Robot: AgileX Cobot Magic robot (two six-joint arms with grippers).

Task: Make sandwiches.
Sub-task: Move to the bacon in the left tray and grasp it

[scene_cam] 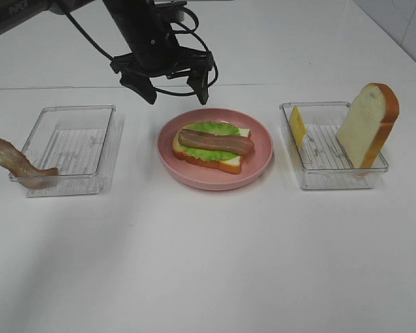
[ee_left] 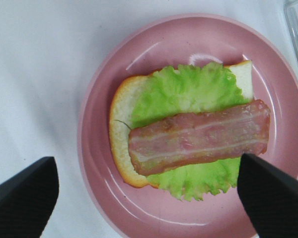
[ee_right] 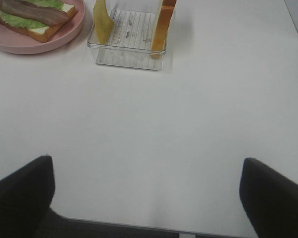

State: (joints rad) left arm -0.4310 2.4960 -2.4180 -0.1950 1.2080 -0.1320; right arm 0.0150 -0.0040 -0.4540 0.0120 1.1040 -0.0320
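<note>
An open-faced sandwich lies on a round pink plate (scene_cam: 261, 142): a bread slice (scene_cam: 229, 165), a green lettuce leaf (scene_cam: 211, 128) and one brown bacon strip (scene_cam: 216, 142). My left gripper (scene_cam: 174, 87) hovers open and empty above the plate's far side. In the left wrist view its fingertips (ee_left: 25, 198) stand either side of the bacon strip (ee_left: 198, 136), lettuce (ee_left: 188, 91) and bread (ee_left: 120, 124). A second bacon strip (scene_cam: 17, 163) hangs over the left tray's rim. A yellow cheese slice (scene_cam: 298, 125) and a second bread slice (scene_cam: 367, 125) stand in the right tray. My right gripper (ee_right: 149, 198) is open and empty over bare table.
A clear tray (scene_cam: 69, 149) stands left of the plate. Another clear tray (scene_cam: 329, 177) stands to its right and shows in the right wrist view (ee_right: 126, 57) with the cheese (ee_right: 102, 22) and bread (ee_right: 161, 25). The table's front edge (ee_right: 139, 225) is near.
</note>
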